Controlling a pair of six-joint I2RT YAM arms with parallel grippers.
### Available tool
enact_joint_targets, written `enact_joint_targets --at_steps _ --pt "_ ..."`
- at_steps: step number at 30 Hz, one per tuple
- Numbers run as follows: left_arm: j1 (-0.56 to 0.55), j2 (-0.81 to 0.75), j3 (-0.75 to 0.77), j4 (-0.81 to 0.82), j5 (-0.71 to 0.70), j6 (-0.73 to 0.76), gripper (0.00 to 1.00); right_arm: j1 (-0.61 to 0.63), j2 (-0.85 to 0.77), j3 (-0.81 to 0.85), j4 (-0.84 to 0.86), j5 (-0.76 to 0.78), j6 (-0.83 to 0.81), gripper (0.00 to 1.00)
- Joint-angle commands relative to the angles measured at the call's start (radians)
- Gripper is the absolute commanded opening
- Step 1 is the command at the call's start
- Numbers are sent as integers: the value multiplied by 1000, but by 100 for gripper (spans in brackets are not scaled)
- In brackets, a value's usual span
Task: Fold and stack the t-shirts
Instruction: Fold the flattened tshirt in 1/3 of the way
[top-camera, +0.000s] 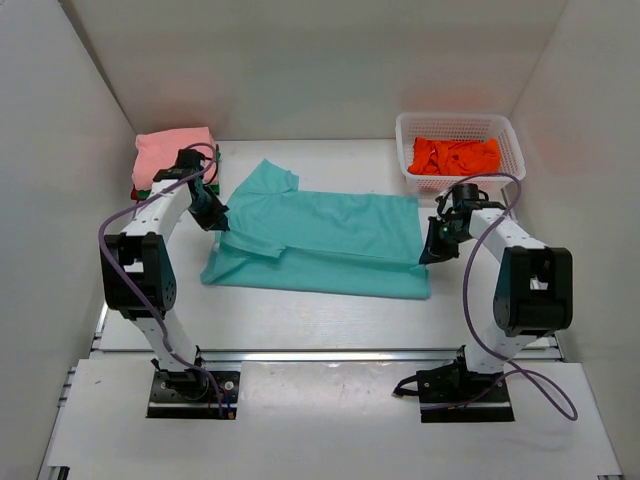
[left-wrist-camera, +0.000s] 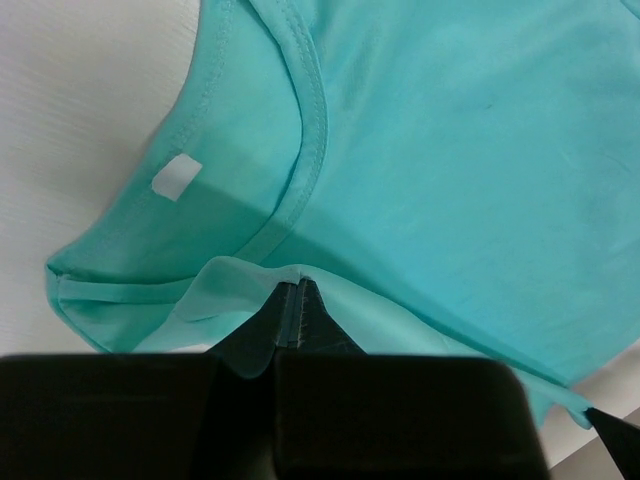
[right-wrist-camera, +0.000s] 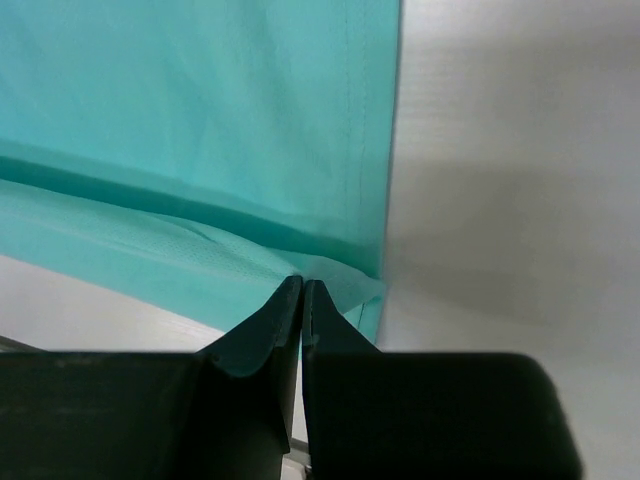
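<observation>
Closest to the wrist cameras are my own black fingers. My left gripper (left-wrist-camera: 298, 292) is closed, and a thin fold of the teal t-shirt (left-wrist-camera: 450, 150) is pinched between its tips, just beside the collar (left-wrist-camera: 312, 120). A small white label (left-wrist-camera: 177, 177) shows inside the neck opening. My right gripper (right-wrist-camera: 302, 287) is also closed. Its tips meet the cloth at the corner of the hem, where the teal t-shirt (right-wrist-camera: 200, 100) ends and the bare table (right-wrist-camera: 520, 150) begins, and a thin layer of the fabric seems to be caught between them.

From above, the teal t-shirt (top-camera: 330, 235) lies flat in the middle of the table (top-camera: 300, 320). Its long axis runs from left to right. The neck end points to the left, toward my left gripper (top-camera: 218, 222), and the straight hem is at the right, by my right gripper (top-camera: 428, 256). One sleeve (top-camera: 268, 178) points to the far side. An upper layer lies over a lower one, and the lower one shows as a strip along the near edge.

At the far left a folded salmon-pink t-shirt (top-camera: 172, 150) lies on top of a small pile; the pieces under it I cannot tell well. At the far right stands a white mesh basket (top-camera: 510, 140) with an orange t-shirt (top-camera: 455, 156) crumpled inside it.
</observation>
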Motion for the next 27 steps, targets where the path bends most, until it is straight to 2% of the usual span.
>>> enact_joint_targets --at_steps 1,11,19,23,27 --pt "10 -5 37 -7 -19 13 0 0 32 60 55 6 -1 0" --pt "46 -18 -13 -2 -16 19 0 14 88 110 60 -2 -1 0" --pt "37 -94 -101 -7 -3 22 0 41 -22 18 61 -3 -9 0" --pt "37 -194 -191 -21 -6 22 0 66 -111 -53 55 0 -10 0" --pt "34 -359 -306 -40 -4 22 0 89 -211 -141 31 -14 -6 0"
